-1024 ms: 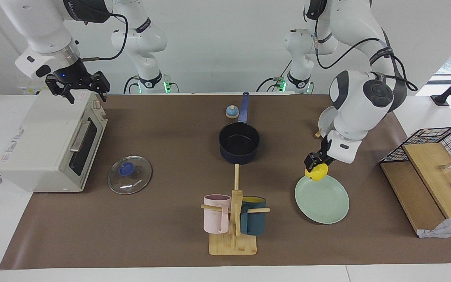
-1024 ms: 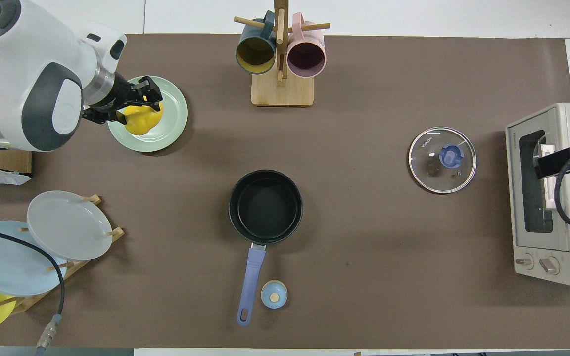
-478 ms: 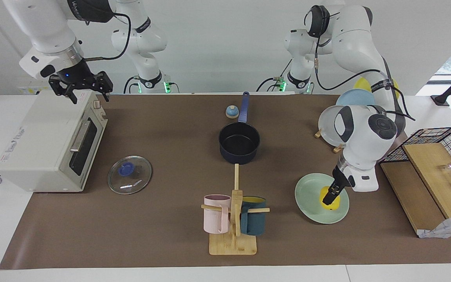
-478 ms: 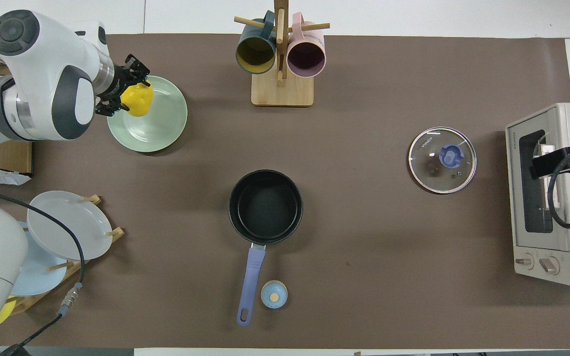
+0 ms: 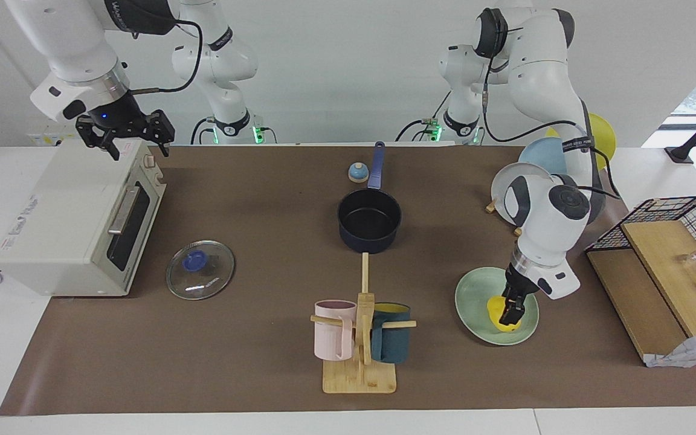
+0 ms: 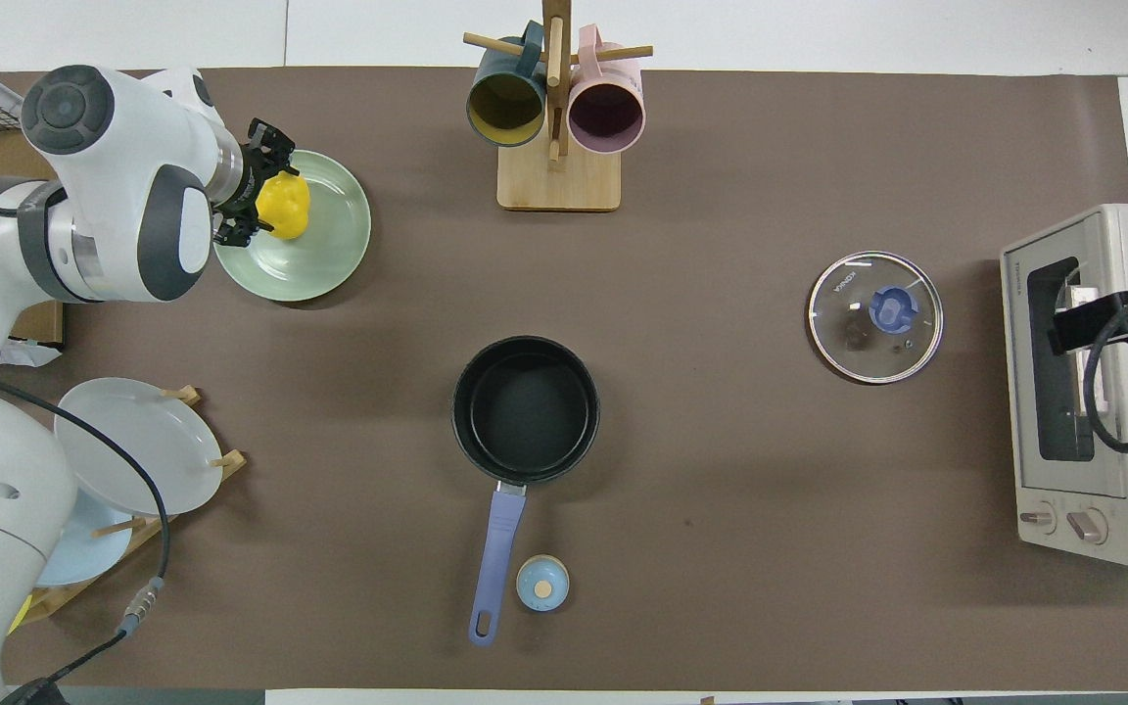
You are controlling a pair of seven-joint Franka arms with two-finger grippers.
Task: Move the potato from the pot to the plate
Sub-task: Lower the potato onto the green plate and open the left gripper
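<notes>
Brown-covered table; left tool grips glossy yellow potato low on mint-green round plate. Release gently, lift straight, avoid rolling. Right tool waits over white toaster oven, fingers spread. Navy saucepan empty.

The left gripper covers part of the potato, which is held between its fingers. In the overhead view the right gripper is half cut off at the edge.
</notes>
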